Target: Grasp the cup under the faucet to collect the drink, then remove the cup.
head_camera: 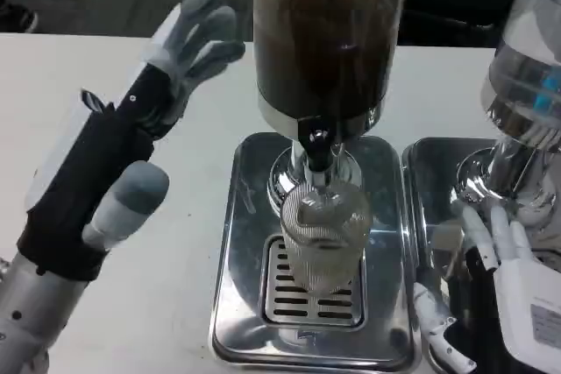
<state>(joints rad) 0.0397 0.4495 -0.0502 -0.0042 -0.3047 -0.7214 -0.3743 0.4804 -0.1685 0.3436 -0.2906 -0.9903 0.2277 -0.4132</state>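
Observation:
A clear ribbed cup (325, 236) stands upright on the slotted drip grate (289, 299) of a steel tray, directly under the black faucet (316, 148) of a tall dispenser filled with dark drink (326, 32). My left hand (123, 142) is raised over the table to the left of the dispenser, fingers spread, holding nothing. My right hand (500, 291) sits low at the right of the tray, fingers extended toward the base of the second dispenser, apart from the cup. I cannot tell whether liquid is flowing.
A second dispenser (526, 102) with a clear tank stands at the right on its own steel tray (429, 190), close above my right hand. White tabletop (202, 216) lies to the left of the trays.

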